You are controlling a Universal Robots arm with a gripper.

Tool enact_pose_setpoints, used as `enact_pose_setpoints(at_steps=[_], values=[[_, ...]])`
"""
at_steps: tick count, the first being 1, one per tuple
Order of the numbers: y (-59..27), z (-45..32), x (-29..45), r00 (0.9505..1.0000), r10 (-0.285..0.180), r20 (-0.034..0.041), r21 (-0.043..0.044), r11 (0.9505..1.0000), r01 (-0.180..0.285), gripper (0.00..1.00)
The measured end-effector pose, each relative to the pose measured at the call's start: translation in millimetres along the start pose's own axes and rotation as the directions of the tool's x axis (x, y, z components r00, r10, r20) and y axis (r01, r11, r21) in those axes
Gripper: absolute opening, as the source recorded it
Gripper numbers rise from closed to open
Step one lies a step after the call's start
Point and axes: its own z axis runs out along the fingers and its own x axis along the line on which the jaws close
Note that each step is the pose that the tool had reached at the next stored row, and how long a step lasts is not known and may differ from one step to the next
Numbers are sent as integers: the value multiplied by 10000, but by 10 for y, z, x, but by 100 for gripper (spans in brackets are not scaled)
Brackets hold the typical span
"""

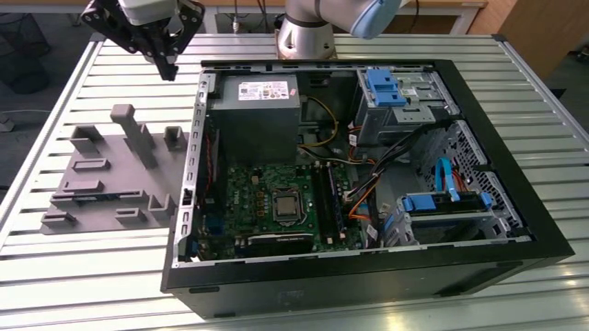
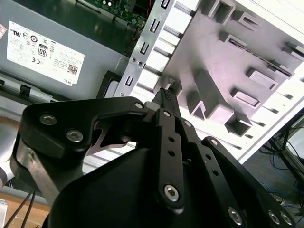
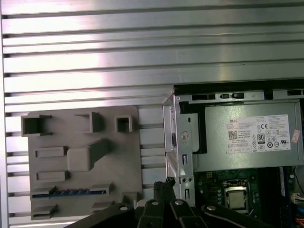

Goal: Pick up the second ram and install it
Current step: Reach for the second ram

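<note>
Jaws closed and empty, second ram in its holder

The gripper (image 1: 168, 69) hangs at the exterior view's upper left, jaws pinched together on nothing. The second ram (image 3: 71, 192) stands on edge in the grey holder (image 3: 123, 161), lower left of the first wrist view. Descending with jaws closed would likely strike the strip's top edge rather than straddle it.

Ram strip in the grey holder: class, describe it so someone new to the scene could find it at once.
On the exterior view's left of the open case lies a grey holder. The ram stands on edge in its longest slot; it shows as a thin bluish line, where neighbouring slots show plain grey.
</note>
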Motion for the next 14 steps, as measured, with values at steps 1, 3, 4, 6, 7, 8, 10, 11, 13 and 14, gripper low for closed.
enact_pose_setpoints(at_steps=[1, 3, 4, 6, 7, 8, 10, 11, 13, 14], values=[[0, 0, 4, 10000, 0, 0, 0, 10000, 0, 11], [-1, 0, 12, 10000, 0, -2, 0, 10000, 0, 11], [-1, 0, 16, 10000, 0, -3, -1, 10000, 0, 11], [-2, 0, 22, 10000, -1, -4, 0, 10000, 1, 11], [-2, 0, 25, 10000, 0, -4, 0, 10000, 0, 11], [-2, 0, 28, 10000, 0, -5, -1, 10000, 0, 11], [-2, 0, 33, 10000, 0, -5, 0, 10000, 0, 11], [-3, 0, 36, 10000, 0, -6, 0, 10000, 0, 11], [-3, 0, 44, 10000, 1, -6, 0, 10000, -1, 11], [-3, 0, 46, 10000, 0, -6, 0, 10000, 0, 11]])
